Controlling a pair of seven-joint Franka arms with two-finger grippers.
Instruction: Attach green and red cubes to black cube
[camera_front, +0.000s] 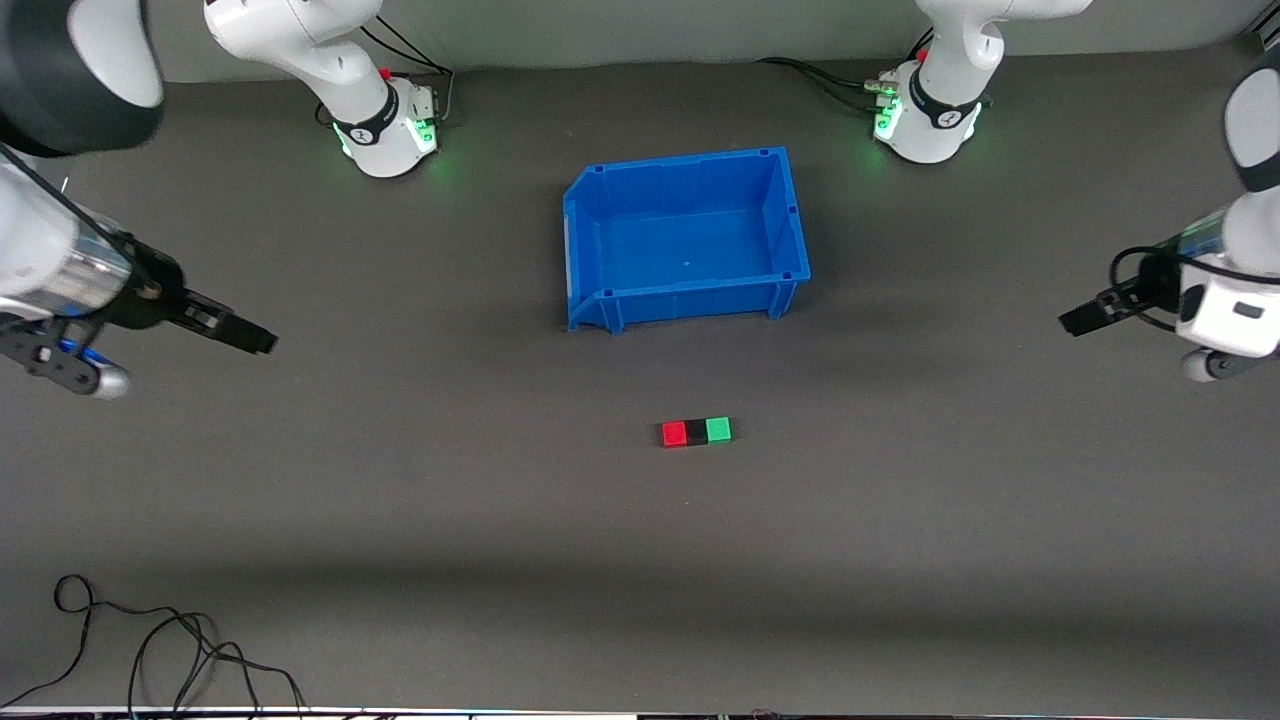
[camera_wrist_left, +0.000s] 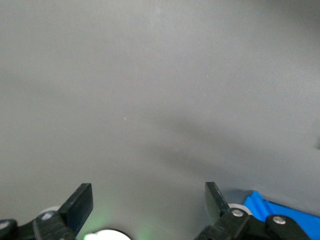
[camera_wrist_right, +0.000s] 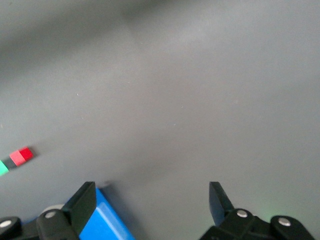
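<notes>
The red cube (camera_front: 674, 433), the black cube (camera_front: 696, 432) and the green cube (camera_front: 718, 430) lie in one touching row on the table, black in the middle, nearer to the front camera than the blue bin. The red cube (camera_wrist_right: 22, 155) and an edge of the green cube (camera_wrist_right: 2, 168) also show in the right wrist view. My right gripper (camera_front: 258, 340) is open and empty over bare table at the right arm's end; it also shows in its wrist view (camera_wrist_right: 151, 192). My left gripper (camera_front: 1072, 323) is open and empty over bare table at the left arm's end; it also shows in its wrist view (camera_wrist_left: 148, 192).
An empty blue bin (camera_front: 600, 300) stands mid-table, between the cubes and the arm bases; corners of it show in both wrist views (camera_wrist_left: 280, 210) (camera_wrist_right: 105, 220). A loose black cable (camera_front: 150, 640) lies near the front edge at the right arm's end.
</notes>
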